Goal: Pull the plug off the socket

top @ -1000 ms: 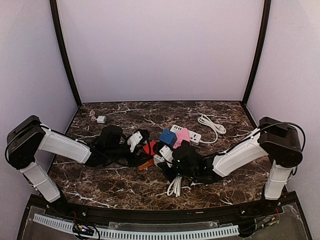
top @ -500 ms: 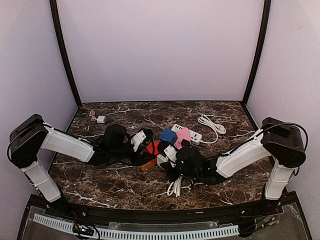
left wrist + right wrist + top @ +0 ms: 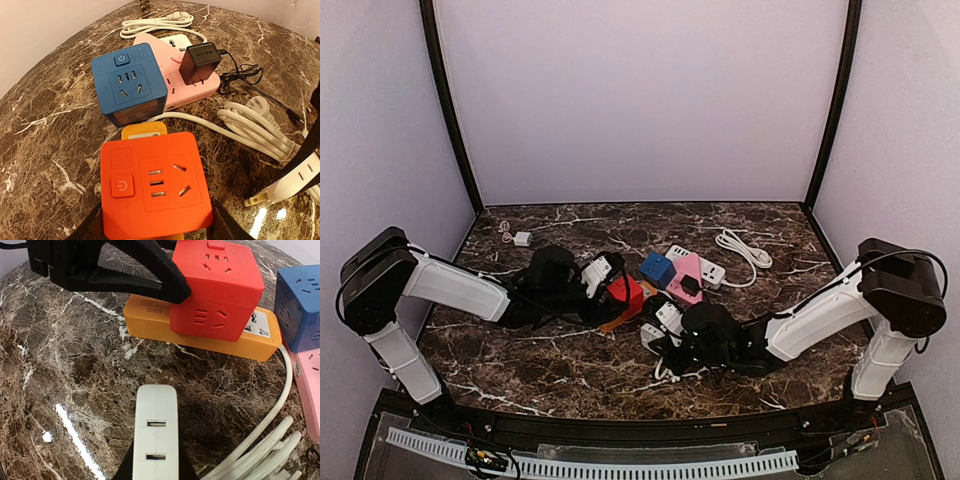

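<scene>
Top external view: the left hand (image 3: 612, 284) and the right hand (image 3: 663, 322) meet near the middle of the dark marble bench (image 3: 560, 370).
Left hand: clenched on the red cube-shaped plastic socket (image 3: 155, 187), one black finger on each side.
Right hand: grasps the white flat plastic plug (image 3: 155, 425); its brass pins (image 3: 254, 200) are bare.
Plug place: off the red socket, near it at about 4 o'clock in the top view, not touching.
Orange long plastic power strip (image 3: 200, 337): directly against the red socket.
Blue cube-shaped socket (image 3: 129, 85): at 12 o'clock of the red one in the left wrist view.
Pink power strip (image 3: 175, 75): at 1 o'clock, carries a black square adapter (image 3: 200, 62).
Coiled white cable (image 3: 260, 130): at 3 o'clock, on the bench.
</scene>
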